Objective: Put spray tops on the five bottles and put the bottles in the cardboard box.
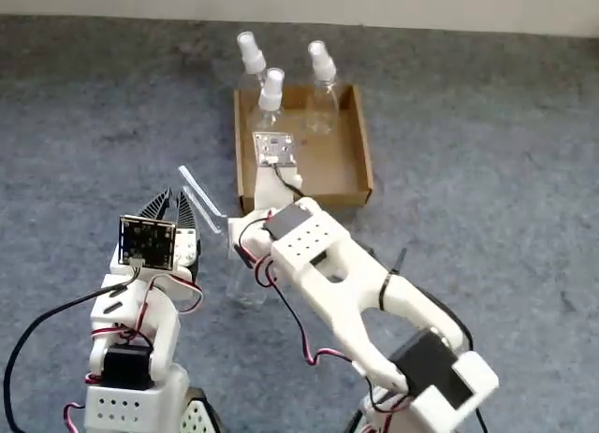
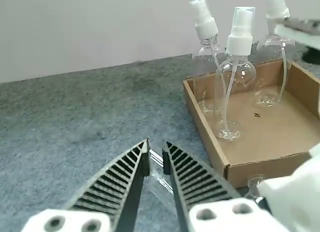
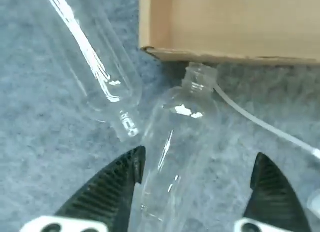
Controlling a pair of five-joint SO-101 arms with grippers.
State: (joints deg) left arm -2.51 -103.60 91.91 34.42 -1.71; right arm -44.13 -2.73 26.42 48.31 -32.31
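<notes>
Black-fingered; straddles the lying uncapped bottle (image 3: 175, 142) with the right gripper (image 3: 198, 156) splayed wide, clasping nothing; neck toward the cardboard box (image 3: 225, 21); holds the left gripper (image 2: 157, 145) narrowly parted, empty.

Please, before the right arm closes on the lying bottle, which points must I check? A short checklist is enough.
1. Right gripper open: ok.
2. Clear plastic bottle without a top lies between its jaws on the grey carpet: ok.
3. Second bare clear bottle apart from the first: cannot tell, their necks are very near.
4. Thin white tube out of the grasp: ok, it lies past the fingertips.
5. Room in the brown cardboard box: ok, the floor beside the three capped bottles is bare.
</notes>
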